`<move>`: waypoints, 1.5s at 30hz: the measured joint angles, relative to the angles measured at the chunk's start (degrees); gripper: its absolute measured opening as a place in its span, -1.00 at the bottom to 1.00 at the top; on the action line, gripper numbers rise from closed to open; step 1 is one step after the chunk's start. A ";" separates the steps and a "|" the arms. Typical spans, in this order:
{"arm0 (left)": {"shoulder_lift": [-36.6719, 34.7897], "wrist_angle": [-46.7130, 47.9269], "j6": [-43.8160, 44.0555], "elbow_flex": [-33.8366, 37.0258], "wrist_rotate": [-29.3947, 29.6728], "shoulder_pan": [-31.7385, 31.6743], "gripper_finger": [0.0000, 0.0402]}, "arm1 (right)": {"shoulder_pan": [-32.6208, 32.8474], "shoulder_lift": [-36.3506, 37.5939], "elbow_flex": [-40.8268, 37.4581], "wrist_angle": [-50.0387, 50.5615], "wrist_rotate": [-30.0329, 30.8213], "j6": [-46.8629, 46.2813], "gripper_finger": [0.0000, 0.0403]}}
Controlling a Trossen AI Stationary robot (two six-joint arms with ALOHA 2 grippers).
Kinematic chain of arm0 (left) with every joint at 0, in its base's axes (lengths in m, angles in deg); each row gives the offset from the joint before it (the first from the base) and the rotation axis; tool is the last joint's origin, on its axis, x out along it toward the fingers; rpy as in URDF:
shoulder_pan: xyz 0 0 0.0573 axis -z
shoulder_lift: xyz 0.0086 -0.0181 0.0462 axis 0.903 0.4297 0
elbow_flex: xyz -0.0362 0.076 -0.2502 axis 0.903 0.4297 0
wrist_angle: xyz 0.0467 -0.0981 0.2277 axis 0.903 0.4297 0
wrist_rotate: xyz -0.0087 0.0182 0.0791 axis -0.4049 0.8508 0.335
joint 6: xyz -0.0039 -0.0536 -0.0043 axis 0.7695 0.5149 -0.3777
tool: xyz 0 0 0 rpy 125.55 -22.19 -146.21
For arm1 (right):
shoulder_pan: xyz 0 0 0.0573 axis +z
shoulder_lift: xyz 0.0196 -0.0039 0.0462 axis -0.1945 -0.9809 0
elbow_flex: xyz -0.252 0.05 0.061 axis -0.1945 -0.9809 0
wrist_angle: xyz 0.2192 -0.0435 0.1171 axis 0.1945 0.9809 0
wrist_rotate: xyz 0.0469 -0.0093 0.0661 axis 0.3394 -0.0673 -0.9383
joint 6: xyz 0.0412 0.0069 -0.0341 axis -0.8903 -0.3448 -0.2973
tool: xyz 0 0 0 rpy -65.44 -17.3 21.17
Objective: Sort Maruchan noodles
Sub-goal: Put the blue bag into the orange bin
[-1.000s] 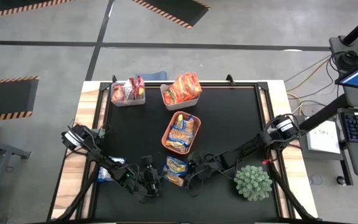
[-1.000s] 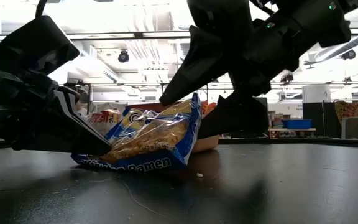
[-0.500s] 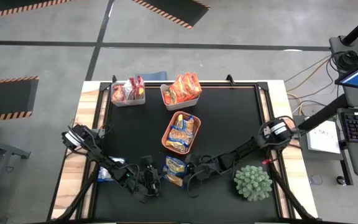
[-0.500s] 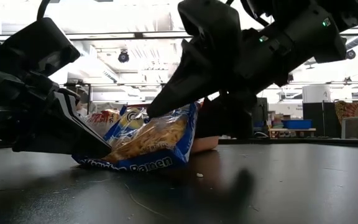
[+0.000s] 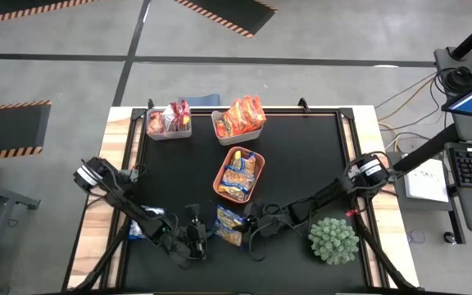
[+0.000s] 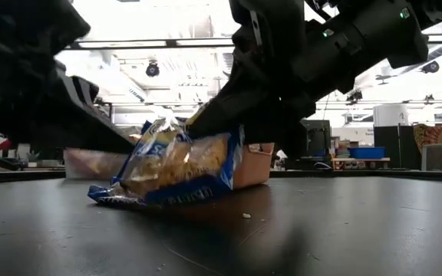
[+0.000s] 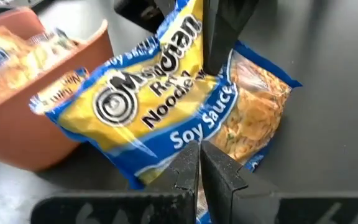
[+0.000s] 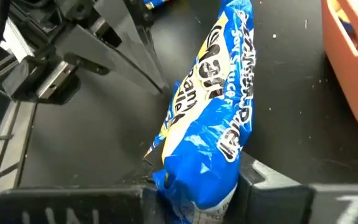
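A blue-and-yellow Maruchan noodle packet [image 5: 229,225] stands tipped up on the black mat near the table's near edge, its lower edge [image 6: 129,199] on the mat. My right gripper [image 8: 201,186] comes at it from the right and is shut on it. My left gripper [image 7: 197,158] is shut, its fingertips at the packet's left edge. The orange tray [image 5: 221,187] just beyond holds more blue-and-yellow packets. My left gripper's shut fingertips [image 7: 188,168] meet the packet's blue side edge [image 7: 160,177], coming low from the table's left. Whether they pinch that edge or only rest against it, I cannot tell. My right gripper pinches the packet's near end [image 8: 194,165] between its two fingers [image 8: 263,180], slanting down from the table's right. The packet runs away from the fingers, bunched and narrowed between them. It stands tilted, with its lower edge on the mat.
Two white bins [image 5: 169,131] [image 5: 220,129] with orange-red packets stand at the far edge. A spiky green plant ball [image 5: 333,240] sits near right. A pale packet [image 5: 140,228] lies under my left arm. The orange tray's wall [image 8: 353,74] is close beside the held packet.
My right gripper has shut on the packet's end. The packet has been squeezed narrower and has tipped up steeper, its lower edge staying on the mat. My left arm has shifted a little, with its gripper still shut at the packet's left edge.
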 joint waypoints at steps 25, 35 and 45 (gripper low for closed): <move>-31.08 13.15 -17.87 0.31 15.50 2.64 -1.00 | -2.23 23.49 -0.02 11.05 12.37 26.90 -0.66; -29.56 14.59 -17.42 0.31 17.60 2.64 -1.00 | -8.81 21.97 -0.42 14.25 12.22 35.16 -0.66; -22.28 16.21 -11.45 0.42 12.79 2.71 -1.00 | -9.59 16.15 -0.46 14.16 11.80 36.69 -0.66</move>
